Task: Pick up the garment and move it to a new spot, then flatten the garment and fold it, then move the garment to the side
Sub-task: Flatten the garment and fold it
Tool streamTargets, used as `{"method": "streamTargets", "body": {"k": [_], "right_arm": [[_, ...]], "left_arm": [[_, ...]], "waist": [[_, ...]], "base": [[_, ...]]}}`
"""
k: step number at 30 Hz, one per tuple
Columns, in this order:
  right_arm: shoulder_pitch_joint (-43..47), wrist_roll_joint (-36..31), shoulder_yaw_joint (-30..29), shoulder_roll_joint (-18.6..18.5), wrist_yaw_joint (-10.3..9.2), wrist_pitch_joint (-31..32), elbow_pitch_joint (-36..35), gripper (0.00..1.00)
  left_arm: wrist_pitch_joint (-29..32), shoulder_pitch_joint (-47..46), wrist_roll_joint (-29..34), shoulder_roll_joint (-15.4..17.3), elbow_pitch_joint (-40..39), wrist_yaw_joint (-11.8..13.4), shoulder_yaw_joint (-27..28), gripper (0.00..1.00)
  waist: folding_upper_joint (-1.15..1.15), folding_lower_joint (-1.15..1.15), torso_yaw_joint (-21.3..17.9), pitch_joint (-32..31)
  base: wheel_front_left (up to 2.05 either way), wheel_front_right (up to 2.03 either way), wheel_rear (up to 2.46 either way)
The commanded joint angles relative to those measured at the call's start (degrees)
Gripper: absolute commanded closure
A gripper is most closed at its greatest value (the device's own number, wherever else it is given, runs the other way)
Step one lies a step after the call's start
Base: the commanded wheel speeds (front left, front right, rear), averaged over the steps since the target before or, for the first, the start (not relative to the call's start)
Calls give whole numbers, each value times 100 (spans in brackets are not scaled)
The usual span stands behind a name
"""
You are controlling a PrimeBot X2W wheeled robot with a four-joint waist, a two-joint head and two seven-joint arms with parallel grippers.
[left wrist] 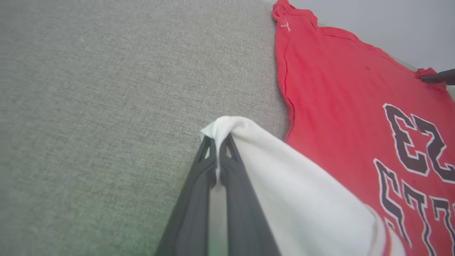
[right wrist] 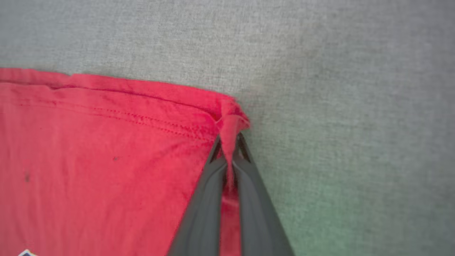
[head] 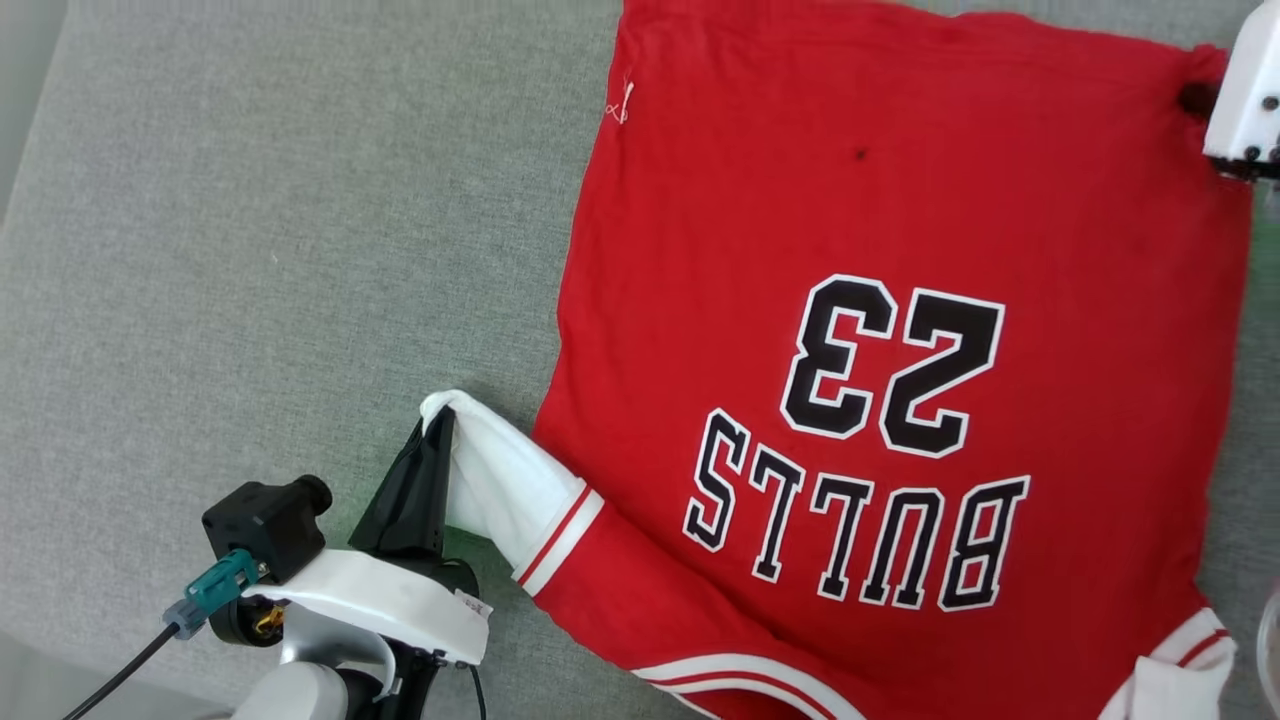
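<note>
Shirt (head: pixel 800 200) held diagonally across its print (head: pixel 880 440): your left gripper (head: pixel 438 425) pinches the sleeve (head: pixel 500 480) left of it, your right gripper (right wrist: pixel 229 144) the hem corner (right wrist: pixel 231 115) beyond it.

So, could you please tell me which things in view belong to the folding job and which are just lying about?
Job:
garment, spread print-up
left gripper, fingers shut on its white sleeve
right gripper, fingers shut on a red hem corner

Lying about:
grey fabric surface under it
a clear curved edge, too cropped to identify
</note>
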Motion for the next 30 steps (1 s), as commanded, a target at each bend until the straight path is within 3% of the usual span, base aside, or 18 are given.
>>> {"method": "streamTargets", "body": {"k": [1,8,11,16,21,23,30], "right_arm": [[147,48,75,-43,-4,-10,3,100],[440,567,943,-605,-4,-96,-576,100],[958,1051,1434,-1045,-4,-70,-1266,100],[1784,1478,1506,-1394,-4,-26,-2011,100],[3334,1715,1077,-1643,-4,148,-2918,100],[4137,1743,805,-1587,-4,177,-3259,100],[6765,1883,-58,-831,-4,246,-3882,100]], "left_arm": [[-24,8,-10,-6,15,-6,15,100],[51,275,-39,146,106,142,96,100],[143,570,-104,266,63,309,198,100],[223,894,-198,394,17,506,370,100],[349,1289,-279,525,-75,706,462,100],[416,1436,-297,571,-107,760,476,100],[650,1840,-432,710,-213,930,523,100]], "waist": [[0,-1,-53,-109],[0,-1,-325,-807],[0,-1,-564,-1258],[0,-1,-879,-1676],[0,-1,-1157,-2151],[0,-1,-1251,-2303],[0,-1,-1499,-2677]], "base": [[0,0,0],[0,0,0],[0,0,0],[0,0,0],[0,0,0],[0,0,0],[0,0,0]]}}
